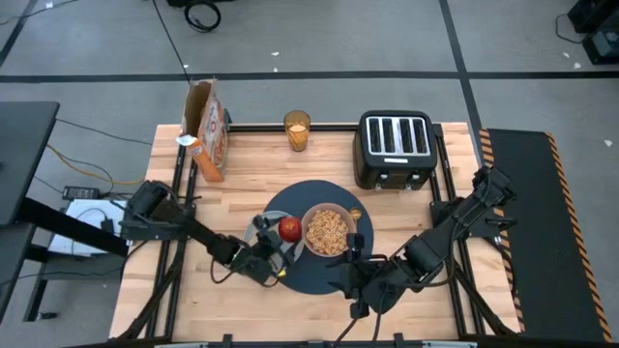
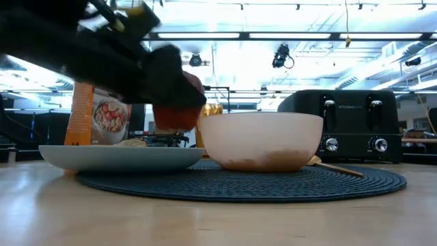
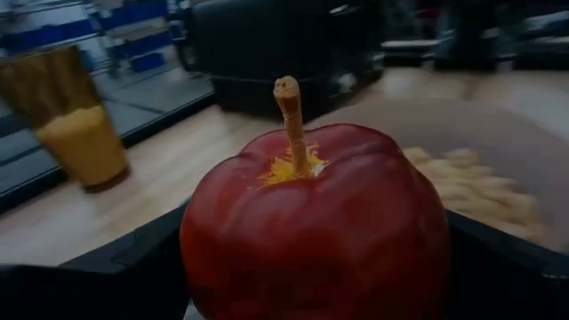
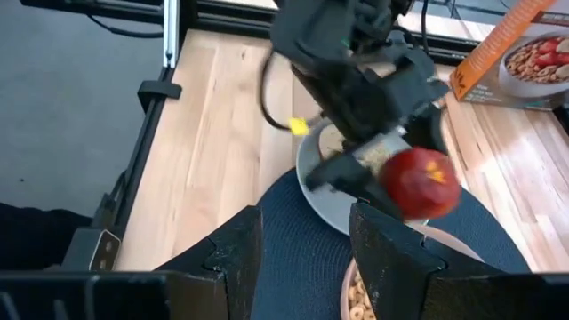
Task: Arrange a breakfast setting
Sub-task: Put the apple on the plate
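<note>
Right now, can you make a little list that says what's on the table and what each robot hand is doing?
mat: dark-blue round mat, centre front
bowl: bowl with cereal, on mat
plate: plate, beside bowl
apple: red apple, held above plate
left gripper: left gripper closed on apple
right gripper: right gripper open, empty, over mat's near edge
glass: juice glass, back edge
toaster: toaster, back right
cereal box: cereal box, back left

Both arms are showing as dark, near-black jointed links with blocky housings. Left gripper (image 4: 404, 173): black, boxy body, a small yellow tag showing on its side, a thin black cable looping beside the wrist. Right gripper (image 4: 302, 244): two broad, flat, matte-black fingers (image 4: 233, 253) with squared edges. Black cabling is trailing along the right arm.
</note>
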`<act>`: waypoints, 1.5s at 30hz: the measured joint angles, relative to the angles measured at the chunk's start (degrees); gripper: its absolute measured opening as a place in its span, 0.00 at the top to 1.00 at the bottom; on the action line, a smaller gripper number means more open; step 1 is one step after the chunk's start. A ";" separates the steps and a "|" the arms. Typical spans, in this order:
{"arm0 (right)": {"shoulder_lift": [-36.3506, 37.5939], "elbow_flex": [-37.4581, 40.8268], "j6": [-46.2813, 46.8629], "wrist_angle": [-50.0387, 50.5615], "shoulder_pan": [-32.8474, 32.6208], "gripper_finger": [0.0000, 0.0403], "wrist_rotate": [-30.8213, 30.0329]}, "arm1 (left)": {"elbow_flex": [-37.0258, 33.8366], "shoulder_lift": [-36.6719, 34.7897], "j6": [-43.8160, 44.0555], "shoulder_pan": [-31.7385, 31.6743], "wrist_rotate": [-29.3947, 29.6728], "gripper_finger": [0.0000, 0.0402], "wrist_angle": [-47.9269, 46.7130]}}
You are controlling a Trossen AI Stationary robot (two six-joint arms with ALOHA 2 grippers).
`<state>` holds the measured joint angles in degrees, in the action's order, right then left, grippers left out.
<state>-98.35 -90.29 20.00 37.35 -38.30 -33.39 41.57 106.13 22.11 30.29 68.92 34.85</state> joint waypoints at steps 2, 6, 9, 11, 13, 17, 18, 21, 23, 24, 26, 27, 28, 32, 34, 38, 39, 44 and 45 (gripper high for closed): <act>0.02 0.20 0.49 -0.26 0.00 0.56 0.12 | -0.01 0.00 2.09 -2.05 -0.14 0.08 -1.89; 0.02 0.49 2.42 0.06 -0.55 0.56 0.94 | -0.01 0.00 11.53 -4.48 -0.04 0.08 -10.49; 0.02 0.49 2.88 0.01 -1.48 0.56 1.49 | -0.03 0.00 17.11 -4.68 0.72 0.08 -15.34; 0.02 0.49 2.56 -0.02 -1.87 0.56 1.48 | -0.03 0.00 17.73 -4.66 0.92 0.08 -15.35; 0.02 0.49 2.48 -0.03 -1.90 0.56 1.23 | -0.03 0.04 18.76 -4.67 0.53 0.08 -15.34; 0.02 0.49 2.11 -0.05 -1.79 0.56 0.84 | -0.02 1.82 19.36 -4.68 0.42 0.08 -14.54; 0.02 0.49 2.09 -0.07 -1.79 0.56 0.81 | 0.13 2.75 19.56 -4.68 0.27 0.08 -13.62; 0.02 0.49 1.93 -0.30 -1.86 0.56 0.83 | -0.03 4.74 19.18 -4.51 0.48 0.08 -11.07; 0.02 0.49 1.93 -0.23 -1.86 0.56 0.86 | 0.10 5.45 18.86 -4.02 0.43 0.08 -9.48; 0.02 0.49 1.93 -0.23 -1.86 0.56 0.86 | 0.08 5.48 18.78 -3.73 0.53 0.08 -9.34; 0.02 0.49 1.93 -0.05 -1.81 0.56 0.83 | 0.08 5.46 18.67 -3.19 0.53 0.08 -9.47; 0.02 0.49 1.90 0.01 -1.79 0.56 0.83 | 0.08 5.46 18.31 -2.97 0.51 0.08 -9.53; 0.02 0.49 1.77 -0.02 -1.70 0.56 0.83 | 0.08 5.46 17.57 -2.76 0.39 0.08 -9.51; 0.02 0.49 1.25 -0.03 -1.38 0.56 0.86 | 0.08 5.46 15.75 -2.43 -0.26 0.08 -9.50; 0.02 0.49 1.26 -0.05 -1.26 0.56 0.84 | 0.08 5.46 15.71 -2.43 -0.33 0.08 -9.49; 0.02 0.49 1.30 -0.05 -1.27 0.56 0.90 | 0.08 5.46 16.00 -2.50 -0.82 0.06 -9.27; 0.02 0.49 1.32 -0.05 -1.29 0.56 1.06 | 0.08 5.46 16.04 -2.50 -0.98 0.05 -9.09; 0.02 0.49 1.34 -0.03 -1.27 0.56 1.10 | 0.02 5.09 15.92 -2.81 -4.41 0.01 -9.16; 0.02 0.49 1.34 -0.03 -1.26 0.57 1.10 | 0.02 5.07 15.81 -2.86 -4.55 0.01 -9.11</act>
<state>-98.32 -89.80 21.34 37.32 -39.56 -32.29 41.58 111.19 37.92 27.43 64.37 25.74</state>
